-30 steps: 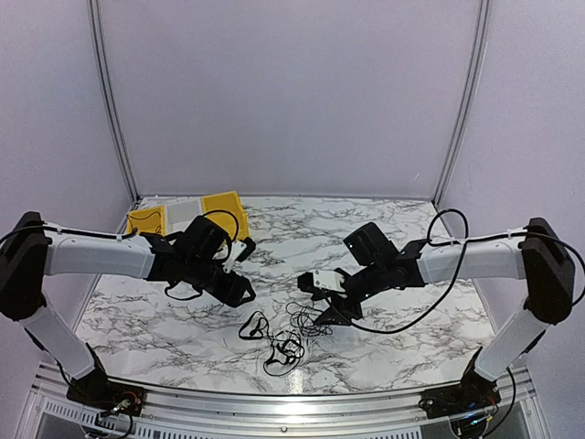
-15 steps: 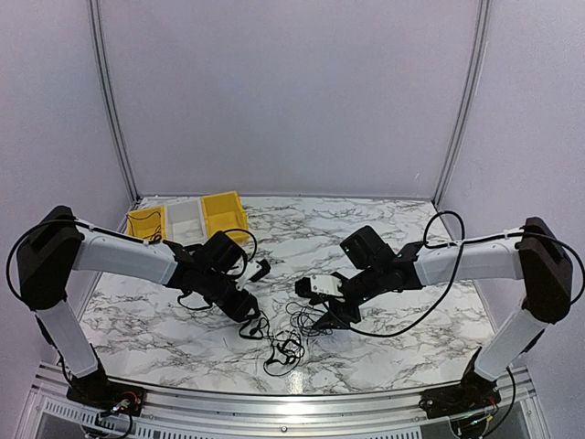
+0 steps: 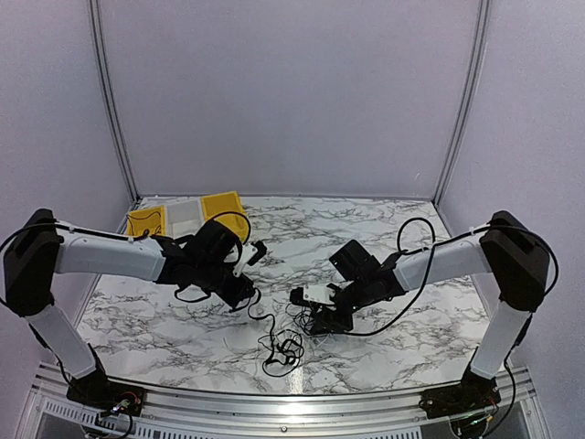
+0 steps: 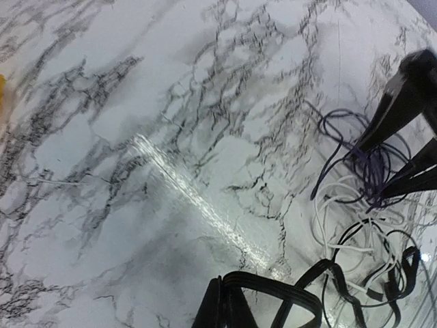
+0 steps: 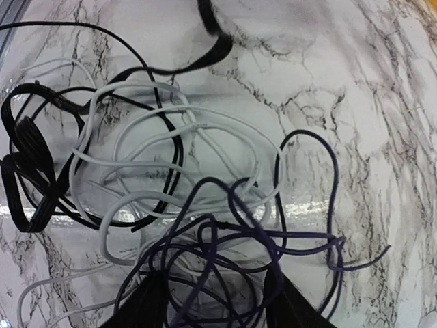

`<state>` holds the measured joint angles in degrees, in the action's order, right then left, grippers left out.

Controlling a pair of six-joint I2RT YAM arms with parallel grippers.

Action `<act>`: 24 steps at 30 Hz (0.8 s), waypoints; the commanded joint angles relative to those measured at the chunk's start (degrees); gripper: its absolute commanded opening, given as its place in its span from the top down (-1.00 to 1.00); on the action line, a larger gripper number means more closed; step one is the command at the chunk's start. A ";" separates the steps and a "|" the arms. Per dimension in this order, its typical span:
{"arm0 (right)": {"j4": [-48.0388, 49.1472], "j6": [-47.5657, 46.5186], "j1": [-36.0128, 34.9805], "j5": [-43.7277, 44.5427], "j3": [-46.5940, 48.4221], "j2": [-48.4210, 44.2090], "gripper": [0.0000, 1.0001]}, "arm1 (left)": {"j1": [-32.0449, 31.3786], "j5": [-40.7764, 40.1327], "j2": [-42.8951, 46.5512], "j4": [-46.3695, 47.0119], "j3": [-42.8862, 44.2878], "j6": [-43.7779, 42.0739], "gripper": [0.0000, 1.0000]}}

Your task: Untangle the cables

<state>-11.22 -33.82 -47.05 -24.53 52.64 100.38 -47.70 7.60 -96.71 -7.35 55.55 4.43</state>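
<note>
While cables [image 3: 285, 340] sprawl on the marbled table [image 3: 411, 352], left pincer [image 3: 250, 300] pinches one, right pincer [image 5: 217, 301] gapes.

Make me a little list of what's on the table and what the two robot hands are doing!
table: marble-patterned top
cables: one tangled pile of a white cable, a purple cable and a black flat cable
left hand: shut, seemingly pinching the black flat cable
right hand: open, fingers either side of the purple loops
bins: yellow bins with a pale bin between, back left corner
tangle: not undone yet
</note>
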 commanded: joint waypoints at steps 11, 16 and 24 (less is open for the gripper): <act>1.21 2.47 0.60 6.16 3.25 3.78 0.53 | -0.61 -14.23 28.32 2.70 13.25 2.00 1.00; 0.65 2.42 1.85 6.14 3.42 4.01 0.56 | -0.81 -12.11 31.61 2.77 18.91 1.82 1.00; -0.14 1.93 4.04 7.41 3.79 3.88 0.58 | -1.19 -11.97 32.71 2.55 26.20 2.14 1.00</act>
<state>-9.93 -31.55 -44.16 -19.84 54.52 103.42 -48.49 -4.56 -64.16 -4.89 77.52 6.31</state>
